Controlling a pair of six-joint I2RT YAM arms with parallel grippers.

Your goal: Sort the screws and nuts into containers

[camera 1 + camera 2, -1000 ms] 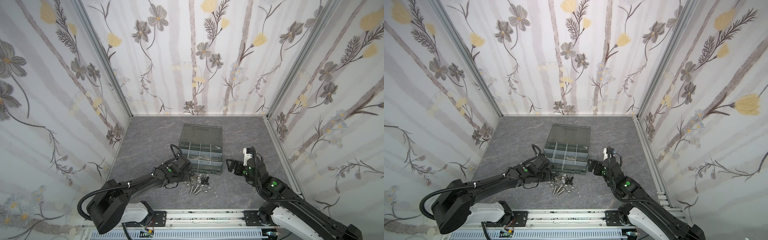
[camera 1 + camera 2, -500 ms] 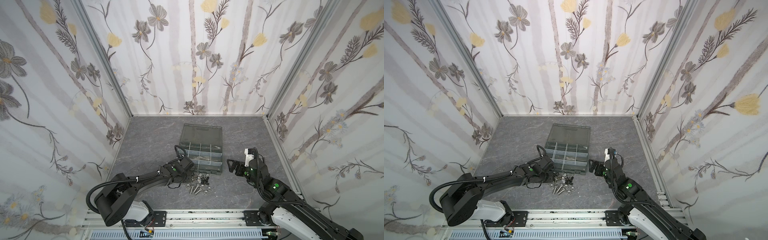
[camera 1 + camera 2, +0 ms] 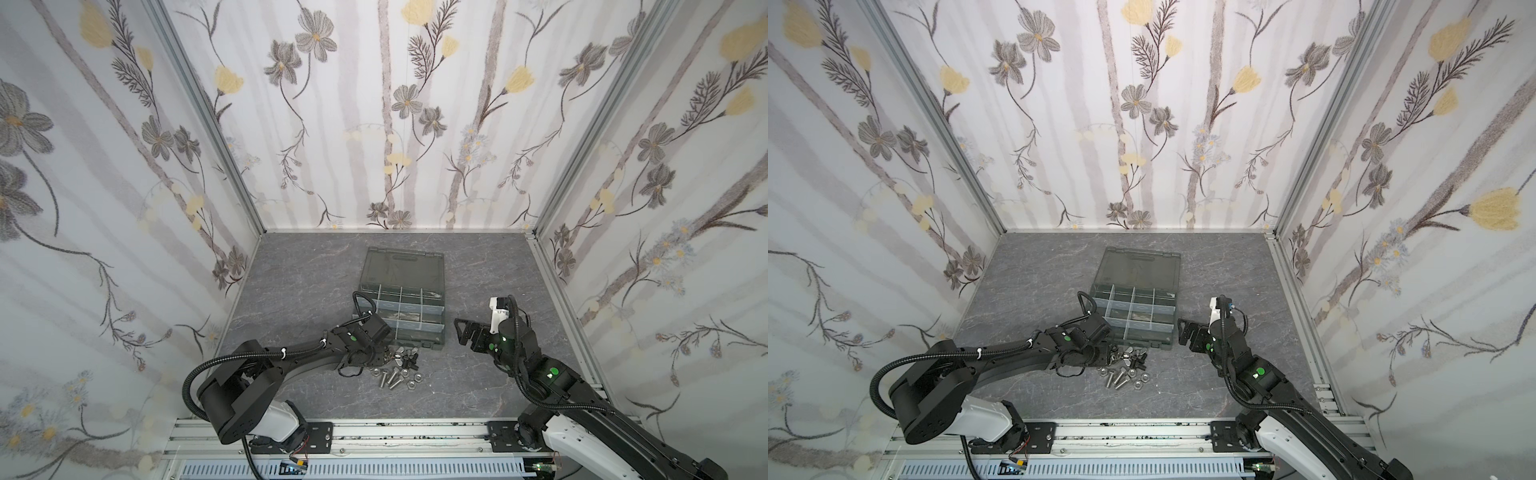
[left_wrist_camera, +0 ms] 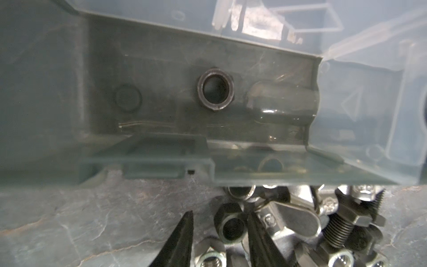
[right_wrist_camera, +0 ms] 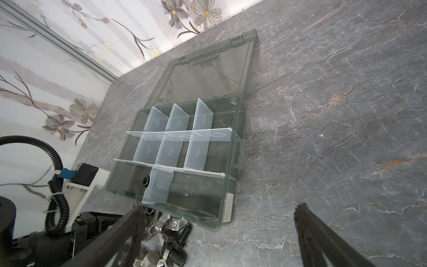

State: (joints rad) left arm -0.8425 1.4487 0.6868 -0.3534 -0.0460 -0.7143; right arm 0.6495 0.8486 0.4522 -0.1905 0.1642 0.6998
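The left gripper (image 4: 220, 212) is low over the table (image 3: 457, 270) at the edge of the pile (image 3: 397, 370). Its jaws are partly released and straddle a black nut (image 4: 230, 226) without clamping it. One finger (image 4: 258, 238) touches or nearly touches the nut's flank, while the other (image 4: 182, 240) stands clear of it with bare table between. Outside the nearer finger lie a wing nut (image 4: 293, 222) and dark threaded screws (image 4: 339, 228), and a silver nut (image 4: 211, 256) sits further back between the fingers. Just beyond the tips rises the front wall of the case (image 4: 277, 171). Past that wall, a second nut (image 4: 216, 92) lies flat on the floor of the compartment (image 4: 161, 111) straight ahead of the jaws. In both top views the silver screws (image 3: 392, 378) lie on the side of the pile away from the case, and the lid (image 3: 1138, 266) is folded back flat. The right gripper (image 3: 459, 331) is near the case's side but apart from it, its jaws spread wide and holding nothing. From its wrist, the case with its pale dividers (image 5: 182, 136) lies ahead of the gap, and the pile shows past one finger (image 5: 129, 228).
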